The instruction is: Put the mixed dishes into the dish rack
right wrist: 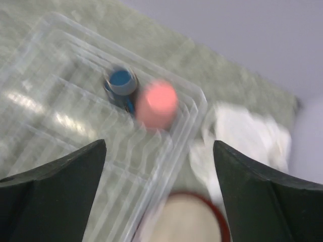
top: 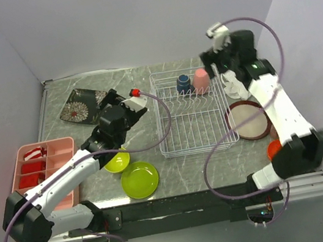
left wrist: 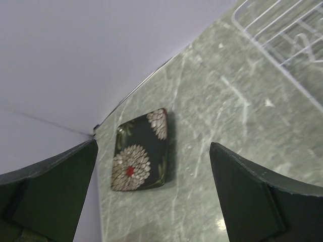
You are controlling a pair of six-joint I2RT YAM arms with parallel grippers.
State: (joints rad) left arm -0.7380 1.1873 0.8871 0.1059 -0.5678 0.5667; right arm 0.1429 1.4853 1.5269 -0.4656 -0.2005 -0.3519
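Note:
The white wire dish rack stands mid-table and holds a navy cup and a pink cup at its far end. They also show, blurred, in the right wrist view: the navy cup and the pink cup. I see no second pink or salmon cup. My left gripper is open and empty above the table, facing the black floral plate. My right gripper is open and empty above the rack's far right corner. The lime bowl, the lime plate and the brown plate lie on the table. The orange bowl is half hidden by the right arm.
A pink divided tray with red pieces sits at the left edge. A white rag lies between the rack and the right arm, just beyond the brown plate. Grey walls close in the table at the back and both sides.

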